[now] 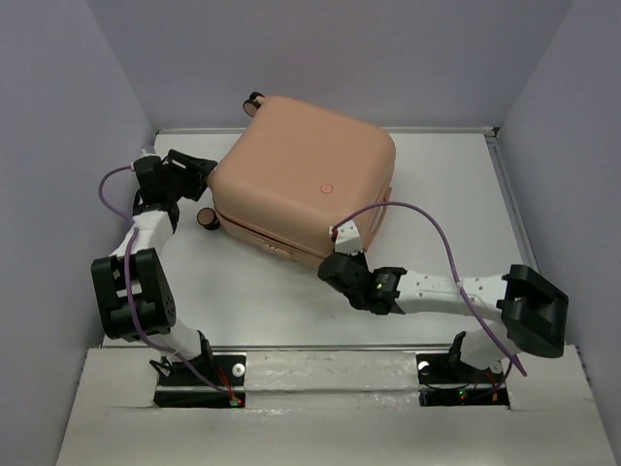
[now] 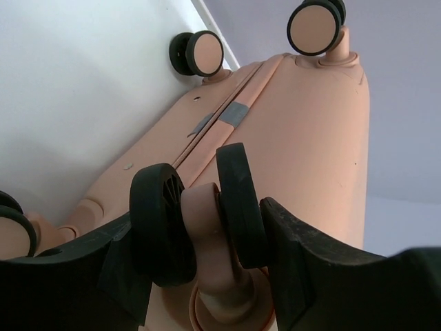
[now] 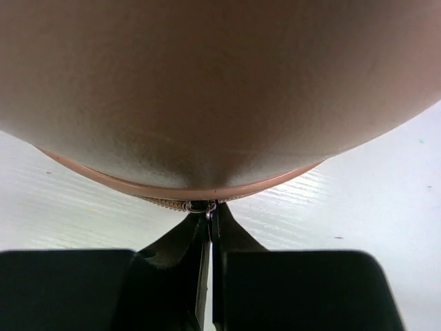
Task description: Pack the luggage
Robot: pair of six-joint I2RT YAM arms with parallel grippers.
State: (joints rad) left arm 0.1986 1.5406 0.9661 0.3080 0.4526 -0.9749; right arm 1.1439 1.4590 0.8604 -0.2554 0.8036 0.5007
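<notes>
The peach-pink luggage (image 1: 301,165) lies closed on the white table (image 1: 456,194), its round mark facing up. At the case's left corner my left gripper (image 1: 204,175) stands with its jaws against both sides of a black double wheel (image 2: 238,200) on a peach stem. In the left wrist view the shell (image 2: 310,138) rises behind that wheel, between the fingers of the left gripper (image 2: 200,215). My right gripper (image 1: 335,260) is at the near corner. In the right wrist view this gripper (image 3: 210,212) is shut on the small metal zipper pull (image 3: 200,206) under the shell (image 3: 220,83).
Three more wheels (image 2: 207,53) (image 2: 315,26) (image 2: 14,224) stick out of the case's end. A low rail (image 1: 437,129) and grey walls bound the table at the back and sides. Purple cables (image 1: 437,228) loop over both arms.
</notes>
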